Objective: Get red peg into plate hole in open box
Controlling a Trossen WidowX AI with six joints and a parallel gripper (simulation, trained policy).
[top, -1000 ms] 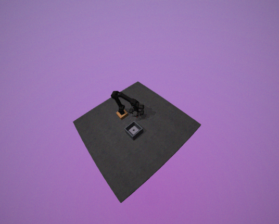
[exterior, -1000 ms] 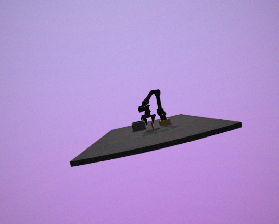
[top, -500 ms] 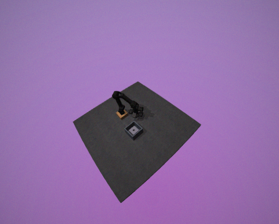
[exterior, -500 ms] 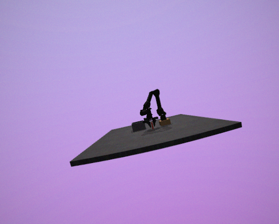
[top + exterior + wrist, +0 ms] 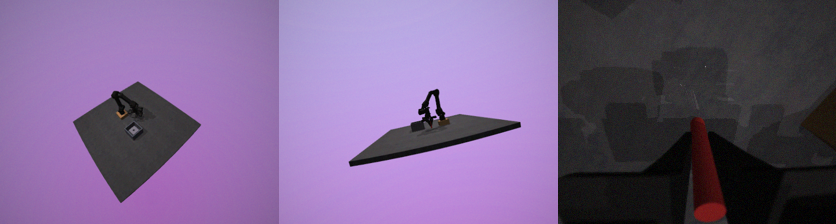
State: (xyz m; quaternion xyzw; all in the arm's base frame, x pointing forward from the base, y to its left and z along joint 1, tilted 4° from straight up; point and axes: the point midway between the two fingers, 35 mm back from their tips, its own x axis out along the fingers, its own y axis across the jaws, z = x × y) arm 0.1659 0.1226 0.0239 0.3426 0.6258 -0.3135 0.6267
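"The robot: a slender, matte-black arm (image 5: 126,99) (image 5: 427,100) of jointed tubular links, chunky at the knuckles."
"And the base?"
"A squat orange-tan block (image 5: 122,117) (image 5: 443,122), dotted with small dark marks. The black hand (image 5: 135,116) (image 5: 431,126) (image 5: 699,136) carries dark fingers that taper towards their tips."

A broad, four-cornered desk (image 5: 156,151) (image 5: 396,146) (image 5: 783,50) in mottled dark grey spreads under everything, turned cornerwise in the top view and, in the exterior view, showing a nearly black side along its near edge, which climbs from left to right. On it sits a squat orange-brown block (image 5: 122,117) (image 5: 444,123) (image 5: 824,120), toward the far left in the top view and at the right edge of the wrist view. Beyond the desk lies a plain backdrop (image 5: 52,52) (image 5: 331,65), lavender above, deepening to pinkish purple below.
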